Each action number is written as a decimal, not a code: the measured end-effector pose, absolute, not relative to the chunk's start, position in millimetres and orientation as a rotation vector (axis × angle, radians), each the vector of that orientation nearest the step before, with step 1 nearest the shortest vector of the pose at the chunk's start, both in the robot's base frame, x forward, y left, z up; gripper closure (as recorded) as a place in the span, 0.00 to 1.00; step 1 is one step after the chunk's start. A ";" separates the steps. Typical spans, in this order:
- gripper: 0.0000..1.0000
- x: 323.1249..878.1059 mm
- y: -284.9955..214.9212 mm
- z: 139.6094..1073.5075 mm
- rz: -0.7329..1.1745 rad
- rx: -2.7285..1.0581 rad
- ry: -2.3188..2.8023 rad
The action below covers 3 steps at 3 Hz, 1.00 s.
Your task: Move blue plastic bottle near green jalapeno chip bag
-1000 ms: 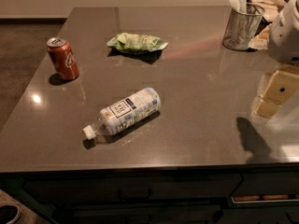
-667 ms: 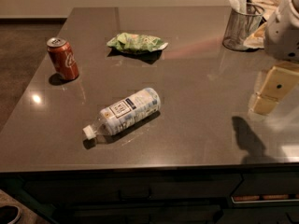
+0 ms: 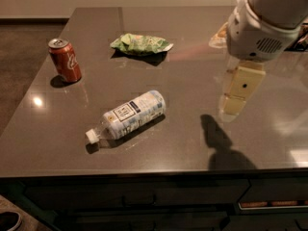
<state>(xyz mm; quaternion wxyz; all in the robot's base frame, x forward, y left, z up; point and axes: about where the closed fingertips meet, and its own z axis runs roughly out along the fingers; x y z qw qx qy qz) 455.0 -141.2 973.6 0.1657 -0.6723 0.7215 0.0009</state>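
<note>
The blue plastic bottle (image 3: 129, 114) lies on its side near the front middle of the dark table (image 3: 192, 76), white cap pointing to the front left. The green jalapeno chip bag (image 3: 140, 44) lies flat at the back middle, well apart from the bottle. My gripper (image 3: 234, 102) hangs from the white arm (image 3: 262, 20) at the right, above the table, to the right of the bottle and clear of it. It holds nothing that I can see. Its shadow falls on the table by the front edge.
A red soda can (image 3: 65, 60) stands upright at the left, behind the bottle. The table's front edge runs close below the bottle. A pale object (image 3: 217, 36) shows partly behind the arm at the back right.
The arm and gripper have moved left toward the table's middle and now cover the metal cup that stood at the back right. The bottle, bag and can have not moved.
</note>
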 end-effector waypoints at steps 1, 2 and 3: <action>0.00 454.4 -101.9 967.4 0.041 -1.994 1.957; 0.00 446.2 -69.6 959.2 0.072 -2.068 1.875; 0.00 441.1 -37.9 950.0 0.090 -2.126 1.809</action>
